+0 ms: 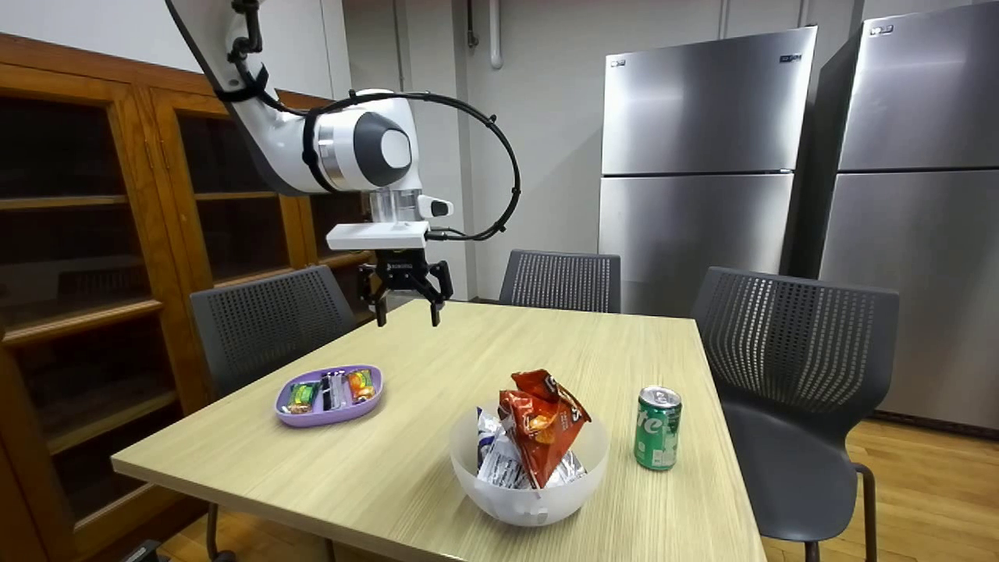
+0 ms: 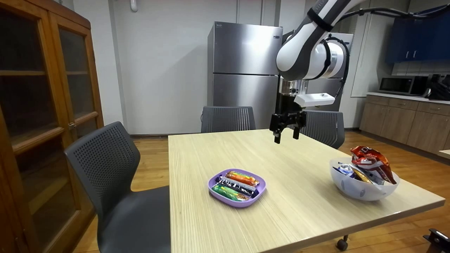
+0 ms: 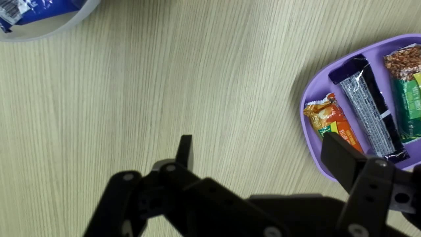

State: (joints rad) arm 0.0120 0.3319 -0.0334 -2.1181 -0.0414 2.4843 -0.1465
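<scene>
Purple plate (image 3: 378, 69), shallow, round-cornered

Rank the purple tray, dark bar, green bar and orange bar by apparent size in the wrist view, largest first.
1. Purple tray, though the frame cuts it off.
2. Dark bar and green bar: unsure, as the frame cuts off the latter.
3. Orange bar: smallest as seen, partly hidden behind the gripper.

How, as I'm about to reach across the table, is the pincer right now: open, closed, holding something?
Pincer: open, holding nothing, above the table.
</scene>
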